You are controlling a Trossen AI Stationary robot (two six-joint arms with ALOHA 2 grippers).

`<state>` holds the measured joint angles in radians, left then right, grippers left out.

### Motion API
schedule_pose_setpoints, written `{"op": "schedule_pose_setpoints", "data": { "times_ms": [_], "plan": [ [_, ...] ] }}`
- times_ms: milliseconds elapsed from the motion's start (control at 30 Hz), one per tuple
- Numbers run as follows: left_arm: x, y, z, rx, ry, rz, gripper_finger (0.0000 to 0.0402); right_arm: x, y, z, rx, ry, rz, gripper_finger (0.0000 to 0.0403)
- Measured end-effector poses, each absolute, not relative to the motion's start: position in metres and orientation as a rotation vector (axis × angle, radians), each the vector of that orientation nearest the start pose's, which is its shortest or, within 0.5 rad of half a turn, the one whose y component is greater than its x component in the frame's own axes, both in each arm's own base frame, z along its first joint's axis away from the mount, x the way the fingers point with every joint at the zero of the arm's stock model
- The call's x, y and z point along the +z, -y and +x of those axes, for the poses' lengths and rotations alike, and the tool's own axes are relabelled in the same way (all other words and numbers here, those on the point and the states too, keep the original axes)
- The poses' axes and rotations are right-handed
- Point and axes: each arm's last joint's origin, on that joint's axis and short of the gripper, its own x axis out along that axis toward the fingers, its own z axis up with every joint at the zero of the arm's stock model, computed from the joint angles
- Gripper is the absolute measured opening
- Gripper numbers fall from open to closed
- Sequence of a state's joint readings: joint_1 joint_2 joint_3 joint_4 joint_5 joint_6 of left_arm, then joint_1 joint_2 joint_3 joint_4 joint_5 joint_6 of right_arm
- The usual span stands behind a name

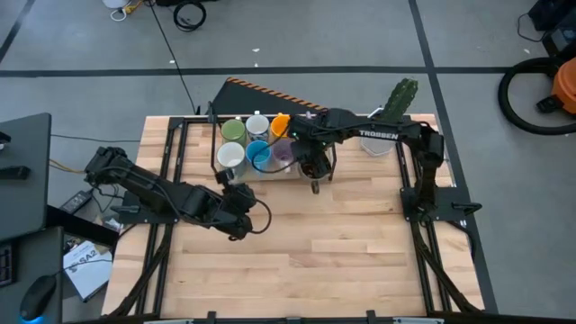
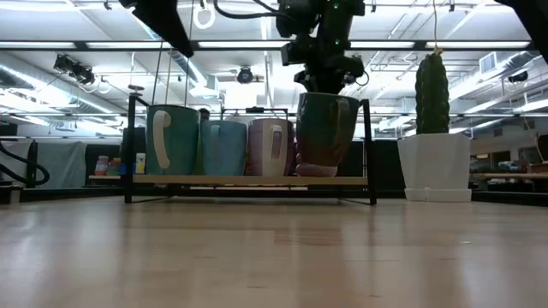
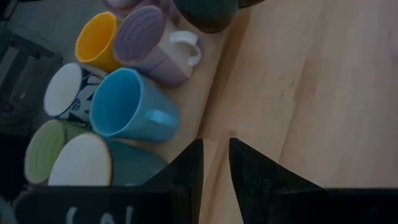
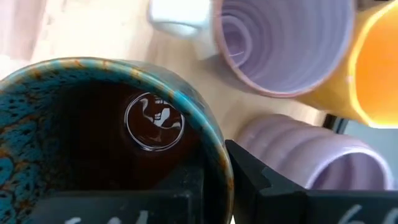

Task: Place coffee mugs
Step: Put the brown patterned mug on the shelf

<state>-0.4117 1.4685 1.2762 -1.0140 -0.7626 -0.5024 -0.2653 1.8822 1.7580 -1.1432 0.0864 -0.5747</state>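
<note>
A dark mug (image 2: pixel 325 128) with a teal-speckled rim hangs under my right gripper (image 2: pixel 321 81), just above the right end of a wooden rack (image 2: pixel 248 180). Standing on the rack are green (image 1: pixel 233 131), white (image 1: pixel 257 124), orange (image 1: pixel 280 124), blue (image 1: pixel 259 155) and lilac (image 1: pixel 283 151) mugs, plus a teal one with a white inside (image 1: pixel 230 155). A second lilac mug (image 4: pixel 311 168) sits close beside the dark one. My left gripper (image 3: pixel 214 155) hovers over bare table near the rack's front, open by a narrow gap and holding nothing. My right gripper holds the dark mug by its rim wall (image 4: pixel 217 155), with one finger (image 4: pixel 180 193) inside the mug and the other (image 4: pixel 267 186) outside. The fingers come from above, pointing steeply down. The mug hangs upright below them, mouth up, seemingly just clear of the rack's shelf.
A white pot with a tall cactus (image 2: pixel 435 162) stands on the table right of the rack. The rack has a black frame with upright posts (image 2: pixel 130 145) at its ends. Bare wooden table (image 1: pixel 342 243) lies toward the near edge.
</note>
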Motion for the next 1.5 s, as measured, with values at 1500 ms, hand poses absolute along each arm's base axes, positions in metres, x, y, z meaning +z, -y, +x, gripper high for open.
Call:
{"op": "schedule_pose_setpoints", "data": {
  "times_ms": [1500],
  "plan": [
    [0.297, 0.092, 0.255, 0.564, -0.897, 0.188, 0.0082, 0.274, 0.161, 0.359, -0.02, -1.329, -0.331, 0.0081]
  ]
}}
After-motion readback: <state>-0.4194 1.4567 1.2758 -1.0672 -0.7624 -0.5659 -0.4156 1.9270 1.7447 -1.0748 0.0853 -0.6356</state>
